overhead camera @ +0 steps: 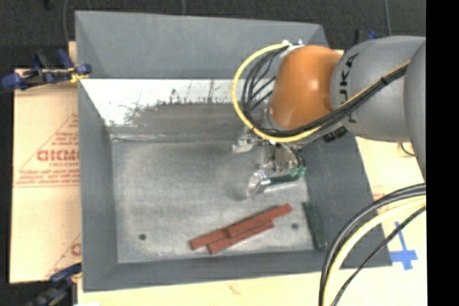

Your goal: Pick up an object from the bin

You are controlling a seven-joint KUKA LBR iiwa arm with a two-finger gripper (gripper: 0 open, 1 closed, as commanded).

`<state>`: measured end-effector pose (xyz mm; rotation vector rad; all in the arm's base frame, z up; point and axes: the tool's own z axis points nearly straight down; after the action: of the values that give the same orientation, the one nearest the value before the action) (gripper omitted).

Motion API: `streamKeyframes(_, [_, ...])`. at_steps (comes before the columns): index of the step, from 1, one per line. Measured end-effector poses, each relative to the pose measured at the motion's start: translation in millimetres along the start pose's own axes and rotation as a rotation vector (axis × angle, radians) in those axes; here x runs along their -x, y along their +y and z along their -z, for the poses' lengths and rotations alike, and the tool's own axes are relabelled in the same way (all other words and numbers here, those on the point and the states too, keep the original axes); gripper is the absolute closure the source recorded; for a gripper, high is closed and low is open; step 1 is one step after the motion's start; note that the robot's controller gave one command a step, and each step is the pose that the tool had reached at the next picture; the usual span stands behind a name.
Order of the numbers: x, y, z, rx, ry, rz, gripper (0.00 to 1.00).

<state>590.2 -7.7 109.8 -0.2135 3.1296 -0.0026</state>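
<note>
My gripper (pixel 248 167) hangs over the right middle of the bin floor, under the orange wrist cover. Its two metal fingers stand apart, one fingertip (pixel 241 146) toward the back and the other toward the front, with bare floor between them. Two reddish-brown flat sticks (pixel 240 228) lie side by side and slightly overlapped near the front wall, just in front of the gripper and apart from it. A dark green narrow bar (pixel 313 224) lies along the foot of the right wall, to the front right of the gripper.
The arm and its looped yellow and black cables reach in over the bin's right rim and hide the floor's back right corner. The bin's walls slope steeply inward on every side.
</note>
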Motion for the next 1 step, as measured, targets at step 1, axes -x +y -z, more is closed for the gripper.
streamKeyframes(1, [8.2,-43.8,-25.0,0.001,-0.001,0.153,0.0])
